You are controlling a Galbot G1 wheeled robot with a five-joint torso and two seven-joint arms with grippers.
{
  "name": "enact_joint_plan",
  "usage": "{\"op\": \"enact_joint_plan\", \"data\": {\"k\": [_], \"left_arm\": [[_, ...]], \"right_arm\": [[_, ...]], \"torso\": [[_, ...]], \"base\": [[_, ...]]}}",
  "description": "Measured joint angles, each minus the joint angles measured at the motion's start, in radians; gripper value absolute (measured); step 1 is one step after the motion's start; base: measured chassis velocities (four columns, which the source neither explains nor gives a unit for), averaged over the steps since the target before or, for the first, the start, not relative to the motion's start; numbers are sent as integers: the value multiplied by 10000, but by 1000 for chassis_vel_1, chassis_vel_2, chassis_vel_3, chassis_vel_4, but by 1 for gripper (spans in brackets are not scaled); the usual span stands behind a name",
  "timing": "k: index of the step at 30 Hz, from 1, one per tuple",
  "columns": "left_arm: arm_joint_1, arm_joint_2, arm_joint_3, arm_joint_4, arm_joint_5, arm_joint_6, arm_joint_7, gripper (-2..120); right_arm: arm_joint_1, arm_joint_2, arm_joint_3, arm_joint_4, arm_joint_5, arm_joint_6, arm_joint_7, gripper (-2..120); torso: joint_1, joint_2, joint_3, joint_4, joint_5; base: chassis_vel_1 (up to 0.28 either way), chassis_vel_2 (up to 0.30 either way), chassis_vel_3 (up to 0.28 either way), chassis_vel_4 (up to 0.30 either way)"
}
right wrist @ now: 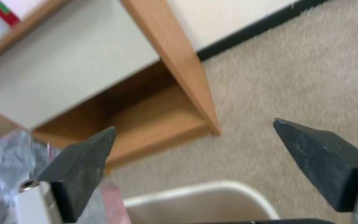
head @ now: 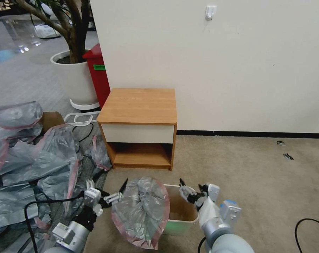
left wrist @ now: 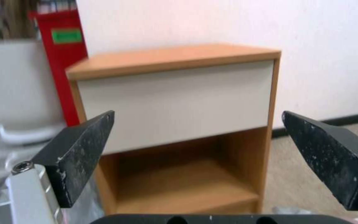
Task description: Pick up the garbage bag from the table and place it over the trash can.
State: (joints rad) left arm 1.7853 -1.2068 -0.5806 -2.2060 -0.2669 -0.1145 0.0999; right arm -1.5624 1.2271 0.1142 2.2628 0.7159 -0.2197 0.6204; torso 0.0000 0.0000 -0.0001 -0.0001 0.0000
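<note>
Although the table [head: 138,105] stands bare-topped against the wall in the head view, the garbage bag [head: 141,211] is already down at the trash can [head: 182,214], draped over the can's left rim and bulging out past it toward the floor, with the right part of the opening still uncovered. On the bag's left the left gripper [head: 115,195] sits just beside the plastic with its fingers spread and holding nothing, while the right gripper [head: 191,193] hovers over the can's far right rim, likewise spread and empty. From the left wrist view, the left gripper [left wrist: 197,140] frames the table's white drawer front between two well-parted black fingers, with no plastic between them. From the right wrist view, the right gripper [right wrist: 193,146] is equally wide open above the trash can's rolled rim [right wrist: 195,189], and a crumpled grey patch with a pink edge at the side is probably the garbage bag [right wrist: 9,158], though the blur leaves that uncertain. Judging by its folds, the bag is featherlight, limp and slick, so it would likely slide or collapse if pinched mid-sheet; the pink-red band along its rim looks like the firmest place to grip, and a hold there could spread the mouth across the uncovered right rim.
</note>
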Motion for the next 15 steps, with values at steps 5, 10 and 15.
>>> {"op": "enact_joint_plan", "data": {"k": [5, 10, 15], "left_arm": [[35, 269, 252, -1201, -873, 4539, -656, 100], [-293, 295, 183, -1706, -2402, 8326, -1356, 100], [-451, 221, 302, -1464, -2254, 8675, -1338, 100]], "right_arm": [[1, 236, 185, 9, -233, 320, -105, 100], [-120, 375, 352, -44, -458, 652, -217, 100], [-173, 512, 418, -45, -497, 820, -284, 100]], "torso": [[0, 0, 1, 1, 0], [0, 0, 1, 1, -1], [0, -1, 1, 2, -1]], "base": [[0, 0, 0, 0], [0, 0, 0, 0], [0, 0, 0, 0]]}}
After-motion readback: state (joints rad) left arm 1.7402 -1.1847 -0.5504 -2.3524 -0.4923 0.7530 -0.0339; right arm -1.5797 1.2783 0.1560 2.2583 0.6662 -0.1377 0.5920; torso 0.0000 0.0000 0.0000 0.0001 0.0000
